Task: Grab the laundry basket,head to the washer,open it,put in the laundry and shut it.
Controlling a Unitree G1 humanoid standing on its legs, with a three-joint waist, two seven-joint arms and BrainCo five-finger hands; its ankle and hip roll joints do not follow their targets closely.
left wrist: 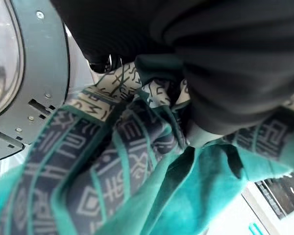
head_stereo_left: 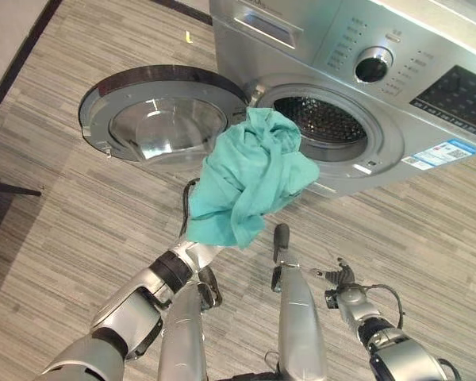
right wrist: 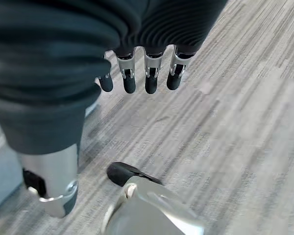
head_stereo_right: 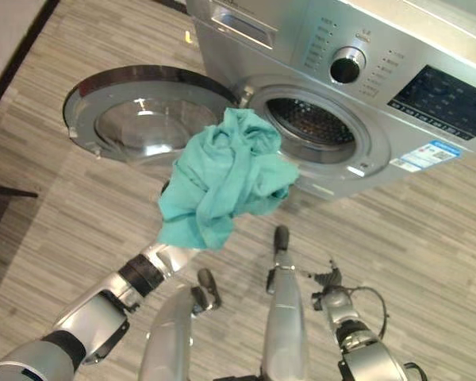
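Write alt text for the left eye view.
The robot's left hand, buried under a crumpled teal cloth, lifts it toward the open drum of a silver front-loading washer. The washer's round glass door hangs open over grey wood-look flooring.

Both eye views look steeply down from the head at the same patch: the washer (head_stereo_left: 365, 87) across the upper right of the frame, its open door (head_stereo_left: 163, 115) at upper left, striped floor (head_stereo_left: 55, 198) below. The left wrist view sits pressed against a teal cloth (left wrist: 196, 196), the door at its left edge. The right wrist view looks past its own robot hand (right wrist: 137, 81) onto floor, close up
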